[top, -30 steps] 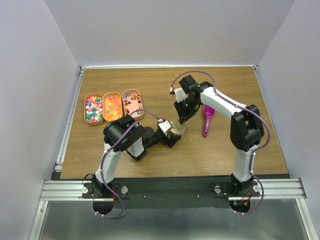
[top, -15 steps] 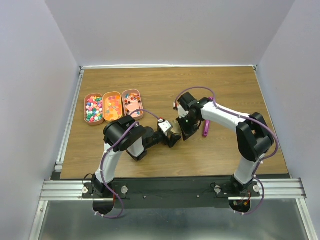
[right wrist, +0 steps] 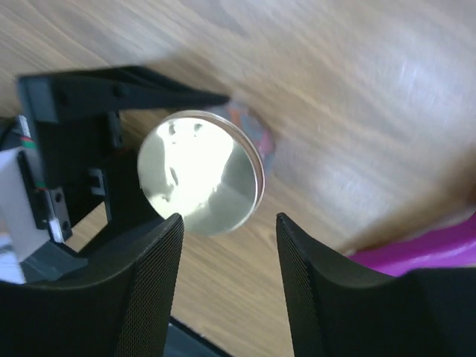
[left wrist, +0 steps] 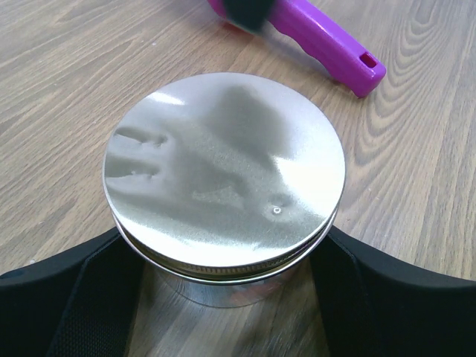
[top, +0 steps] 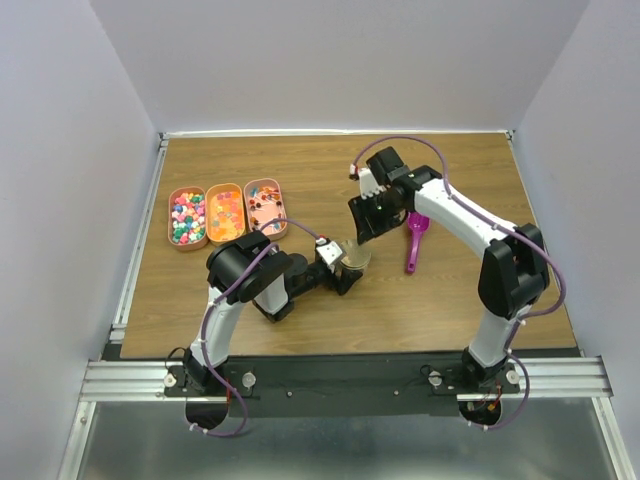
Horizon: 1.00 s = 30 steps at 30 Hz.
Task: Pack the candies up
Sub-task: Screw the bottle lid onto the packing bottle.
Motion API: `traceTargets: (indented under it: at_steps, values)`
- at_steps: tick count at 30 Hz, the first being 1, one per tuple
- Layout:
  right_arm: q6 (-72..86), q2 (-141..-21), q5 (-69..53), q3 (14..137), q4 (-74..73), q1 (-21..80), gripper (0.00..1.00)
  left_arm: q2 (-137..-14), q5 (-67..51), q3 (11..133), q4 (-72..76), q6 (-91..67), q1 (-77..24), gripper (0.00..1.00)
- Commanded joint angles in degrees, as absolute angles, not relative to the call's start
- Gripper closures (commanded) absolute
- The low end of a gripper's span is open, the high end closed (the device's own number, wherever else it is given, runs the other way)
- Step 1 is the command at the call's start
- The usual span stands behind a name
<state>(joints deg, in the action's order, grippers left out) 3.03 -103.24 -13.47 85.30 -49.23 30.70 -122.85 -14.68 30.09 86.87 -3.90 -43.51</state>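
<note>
A glass jar (top: 354, 257) with a flat silver lid (left wrist: 223, 171) stands on the wooden table near the middle. My left gripper (top: 347, 266) lies low on the table, its black fingers (left wrist: 74, 290) pressed on both sides of the jar. Coloured candies (right wrist: 256, 130) show faintly through the jar's wall under the lid. More candies (top: 187, 218) fill three peach trays at the left. Raised above and behind the jar, my right gripper (top: 368, 222) is open with nothing between its fingers (right wrist: 149, 282).
A magenta scoop (top: 415, 238) lies on the table just right of the jar, close under the right arm. The three oblong trays (top: 225, 190) stand side by side at the left, behind the left arm's elbow.
My right gripper dropped onto the jar's lid and closed, then rose up and back from it and opened. The left gripper and the jar have not moved.
</note>
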Motion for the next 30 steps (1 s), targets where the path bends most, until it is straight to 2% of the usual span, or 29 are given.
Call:
traceTargets:
  at_steps: [1,6,12,16,18,30]
  values:
    - [-6.3,-107.8,-19.4,90.5,-50.4,31.1,0.39,-126.3,-15.2,27.6,114.5,-5.5,-43.6,0.26]
    - [-10.3,-112.5,-20.7,95.1,-52.8,31.1,0.39,-126.4,-15.3,27.7,114.6,-5.5,-43.4,0.26]
    - [-11.1,-115.8,-20.4,96.5,-54.0,31.1,0.47,-126.4,-15.6,27.8,114.6,-5.6,-43.4,0.26]
    - [-11.1,-116.2,-20.6,96.5,-54.3,31.1,0.56,-126.3,-15.6,27.7,114.6,-5.7,-43.4,0.26]
    - [-11.1,-116.3,-21.2,96.2,-54.6,31.1,0.62,-126.3,-15.3,27.9,114.6,-5.8,-43.5,0.26]
    - [-5.5,-111.5,-21.4,86.0,-53.8,31.4,0.71,-126.4,-14.3,28.7,113.3,-6.8,-43.3,0.27]
